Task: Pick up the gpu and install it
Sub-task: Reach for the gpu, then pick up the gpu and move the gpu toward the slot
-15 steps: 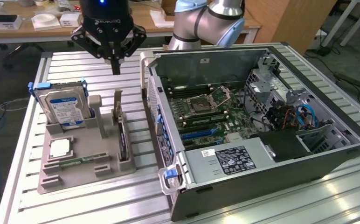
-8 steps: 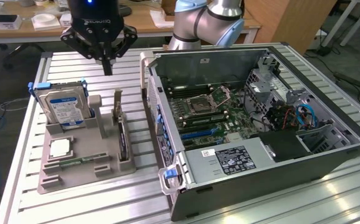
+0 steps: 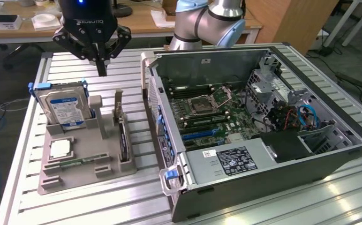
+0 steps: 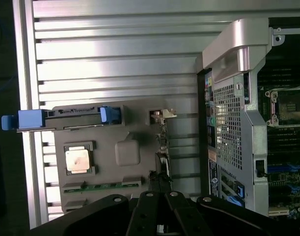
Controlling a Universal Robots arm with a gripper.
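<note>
Gripper (image 3: 102,69) pinched shut on nothing, hanging above gray parts holder (image 3: 59,183) — gpu (image 3: 123,137) on edge in the holder's slot nearest open computer case (image 3: 244,192), hard drive (image 3: 65,108) upright at the holder's far end, memory stick (image 3: 74,162) standing on its long edge in it.

black Robotiq two-finger gripper (image 3: 101,69): white lettering on the body, blue LED lit above it, black linkage bars with round pivot pins, fingers tapering to thin tips. silver-grey tubular robot arm (image 3: 214,21), pale blue joint caps.
</note>
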